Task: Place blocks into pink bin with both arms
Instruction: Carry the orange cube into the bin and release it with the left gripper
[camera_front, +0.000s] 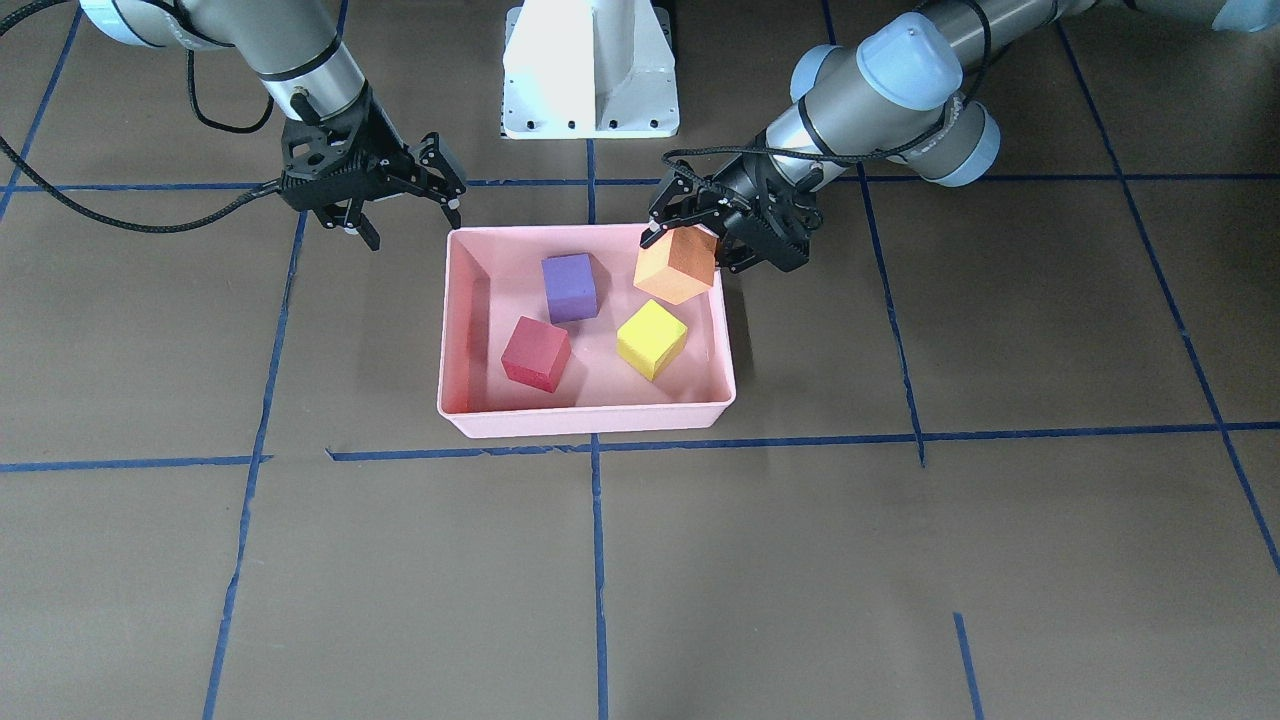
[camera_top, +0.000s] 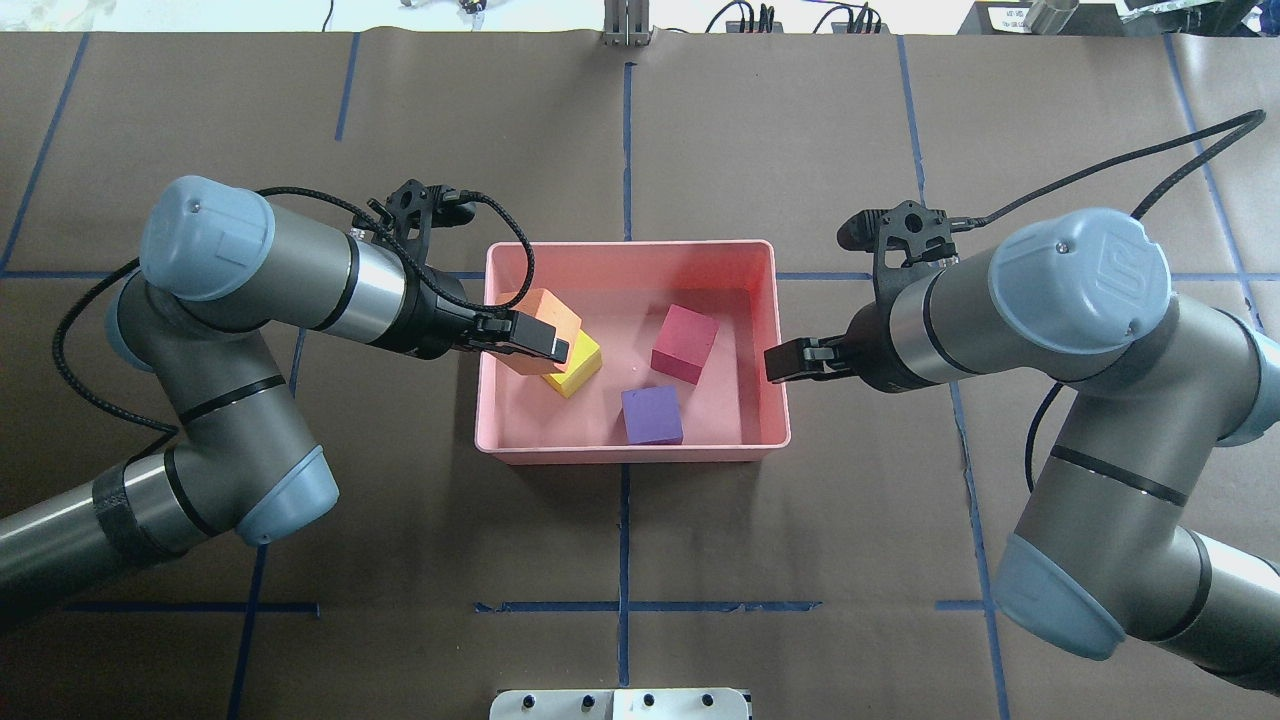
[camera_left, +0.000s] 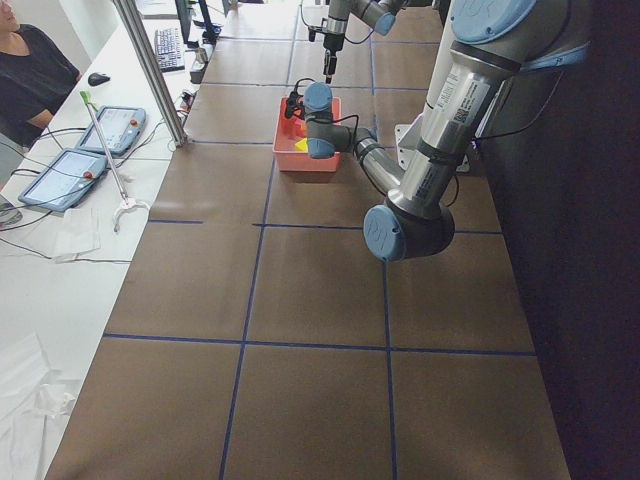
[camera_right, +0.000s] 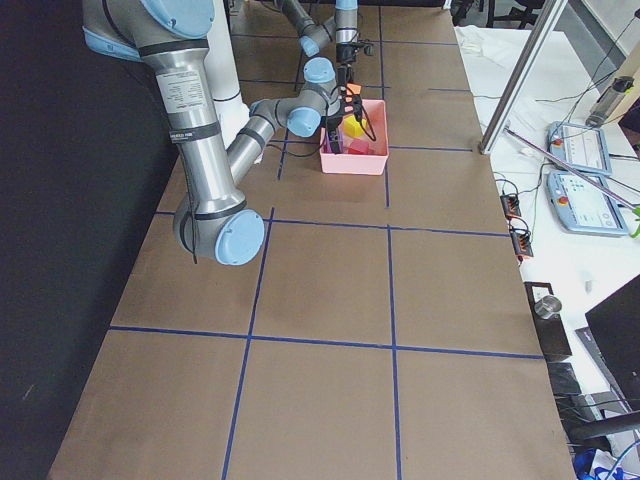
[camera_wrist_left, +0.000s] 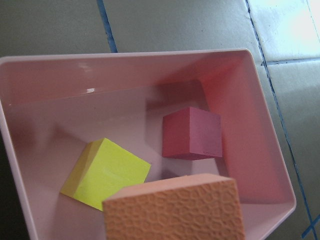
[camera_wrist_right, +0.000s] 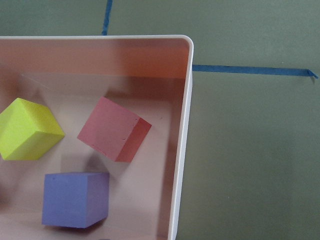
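The pink bin (camera_front: 590, 420) lies mid-table, also in the overhead view (camera_top: 630, 452). In it lie the purple block (camera_front: 569, 287), the red block (camera_front: 535, 353) and the yellow block (camera_front: 651, 339). My left gripper (camera_front: 688, 250) is opening to release the orange block (camera_front: 677, 264), tilted above the bin's left end, over the yellow block (camera_top: 580, 368). The orange block fills the bottom of the left wrist view (camera_wrist_left: 175, 210). My right gripper (camera_front: 413, 222) is open and empty, just outside the bin's right wall (camera_top: 783, 340).
The white pedestal (camera_front: 590, 70) stands behind the bin at the robot's side. Blue tape lines cross the brown table cover (camera_front: 900, 560). A person (camera_left: 30, 70) sits at a side desk with tablets, off the table.
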